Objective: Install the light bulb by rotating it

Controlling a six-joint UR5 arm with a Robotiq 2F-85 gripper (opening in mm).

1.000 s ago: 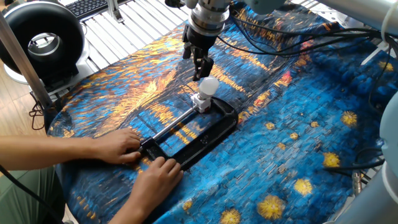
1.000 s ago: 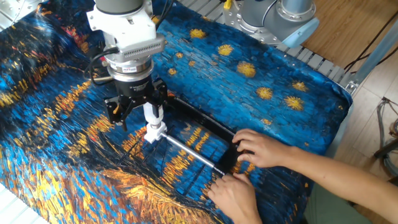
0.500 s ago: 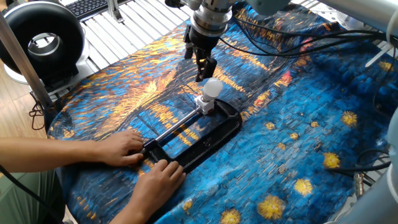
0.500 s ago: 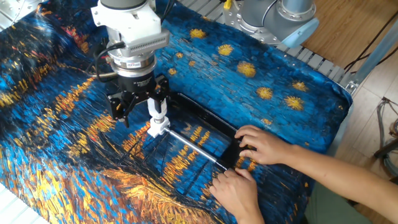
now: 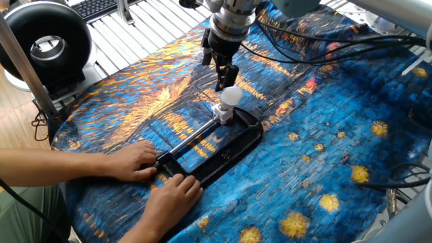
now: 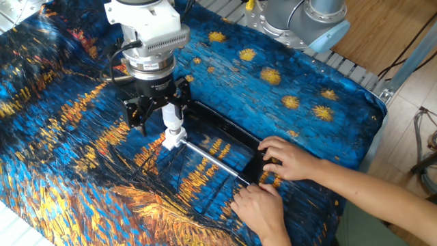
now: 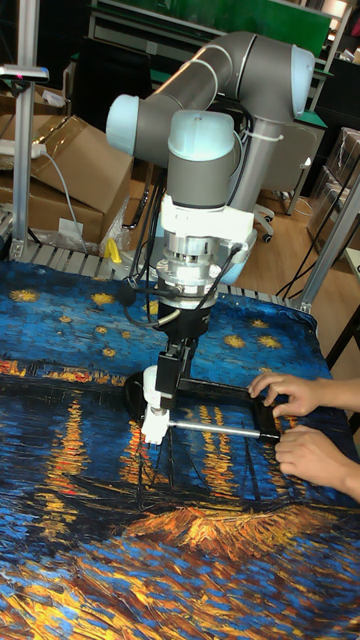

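Observation:
The light bulb [image 5: 231, 96] is small, round and frosted white, and stands upright in a white square socket block [image 5: 223, 113]. The block sits at the far end of a black clamp frame [image 5: 233, 144] with a metal rod. My gripper [image 5: 223, 78] hangs close above the bulb and slightly to its far-left, with its dark fingers spread and holding nothing. From the other side, the bulb [image 6: 172, 118] shows between the spread fingers of the gripper [image 6: 158, 115], above the socket block [image 6: 173, 140]. In the tall view, the bulb [image 7: 151, 381] sits just left of the gripper [image 7: 172, 370].
A person's two hands [image 5: 138, 162] hold the near end of the clamp frame on the blue and orange patterned cloth [image 5: 324, 155]. A black round fan [image 5: 44, 44] stands at the far left. Cables [image 5: 324, 40] trail behind the arm.
The clamp frame with the bulb has slid a little to the right under the hands. My gripper has shifted the same way, staying spread just above the bulb.

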